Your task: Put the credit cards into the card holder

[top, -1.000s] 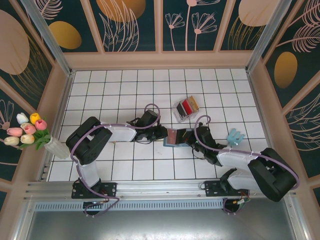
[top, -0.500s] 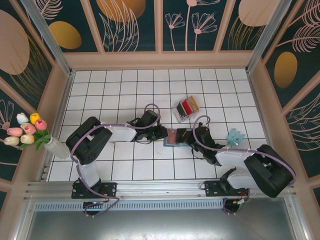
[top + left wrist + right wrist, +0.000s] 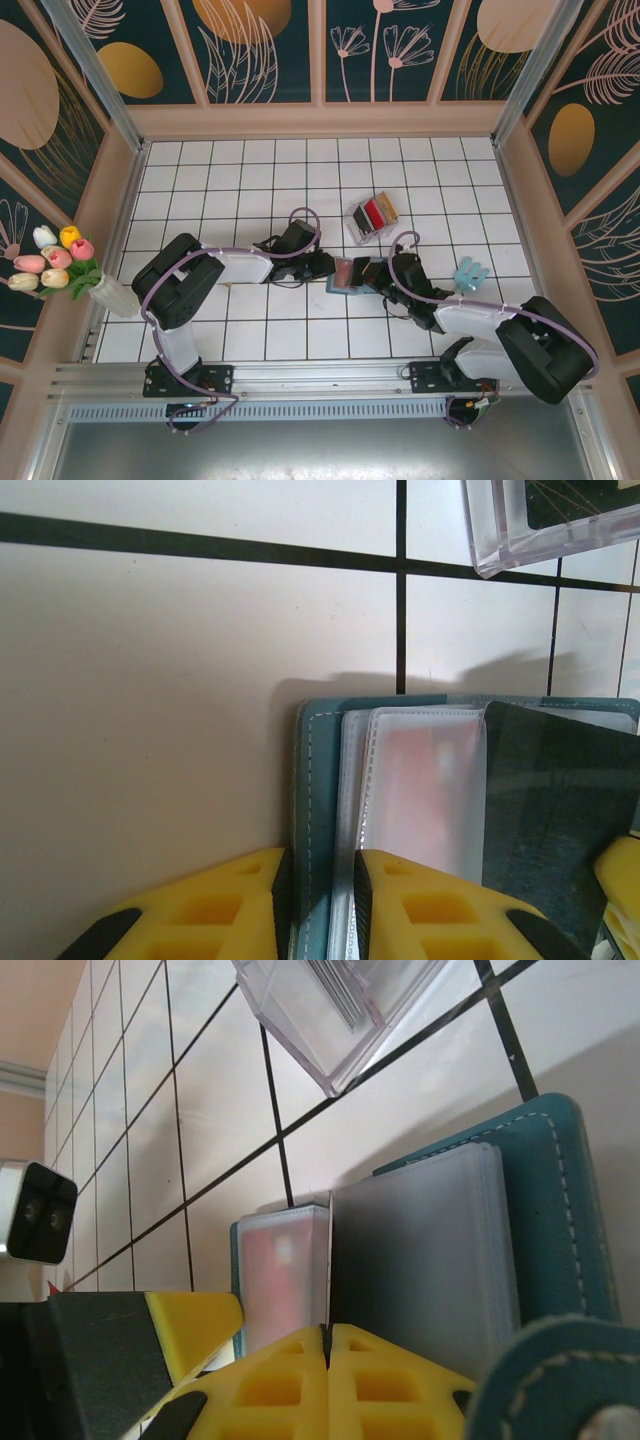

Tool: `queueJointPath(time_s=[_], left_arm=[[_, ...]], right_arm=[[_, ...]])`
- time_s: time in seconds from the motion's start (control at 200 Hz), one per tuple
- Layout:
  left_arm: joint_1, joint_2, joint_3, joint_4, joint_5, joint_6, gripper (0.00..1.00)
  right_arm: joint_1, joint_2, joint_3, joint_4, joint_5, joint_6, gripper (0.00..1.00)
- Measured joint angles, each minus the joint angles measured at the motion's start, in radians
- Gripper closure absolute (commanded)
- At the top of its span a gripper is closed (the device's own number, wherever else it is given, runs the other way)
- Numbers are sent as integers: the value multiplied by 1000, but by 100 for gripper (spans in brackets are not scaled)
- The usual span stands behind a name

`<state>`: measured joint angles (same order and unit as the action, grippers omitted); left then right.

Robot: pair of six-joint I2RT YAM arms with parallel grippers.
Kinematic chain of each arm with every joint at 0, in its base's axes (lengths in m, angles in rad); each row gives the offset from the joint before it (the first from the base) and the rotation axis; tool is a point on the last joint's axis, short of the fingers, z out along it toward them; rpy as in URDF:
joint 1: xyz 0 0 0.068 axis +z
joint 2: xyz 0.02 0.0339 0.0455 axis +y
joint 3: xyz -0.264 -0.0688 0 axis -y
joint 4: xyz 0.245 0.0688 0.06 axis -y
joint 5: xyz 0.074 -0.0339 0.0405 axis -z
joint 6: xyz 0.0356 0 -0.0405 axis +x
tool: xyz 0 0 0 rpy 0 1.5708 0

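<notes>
One card holder point(image 3: 345, 275), three racked cards point(image 3: 372, 213)

Teal card holder point(image 3: 349, 274) lies open, red card point(image 3: 425, 780) in sleeve; blk/red/tan cards point(image 3: 372, 213) near, beyond it.

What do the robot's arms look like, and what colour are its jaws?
The left arm and the right arm look alike: white tubes between chunky, rounded black joints. A thin purple cable loops along each one. The jaws are bright yellow plastic with square hollow pockets, and black patches at their bases.
</notes>
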<state>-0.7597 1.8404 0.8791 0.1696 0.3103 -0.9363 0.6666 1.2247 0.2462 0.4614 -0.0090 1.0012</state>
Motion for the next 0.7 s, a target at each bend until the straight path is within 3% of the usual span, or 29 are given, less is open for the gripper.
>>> queueJointPath(time_s=[0.701], left_arm=[[0,6,8,-1,4,0,73]], right_arm=[[-82,21,13,-70,-170,-40,100]])
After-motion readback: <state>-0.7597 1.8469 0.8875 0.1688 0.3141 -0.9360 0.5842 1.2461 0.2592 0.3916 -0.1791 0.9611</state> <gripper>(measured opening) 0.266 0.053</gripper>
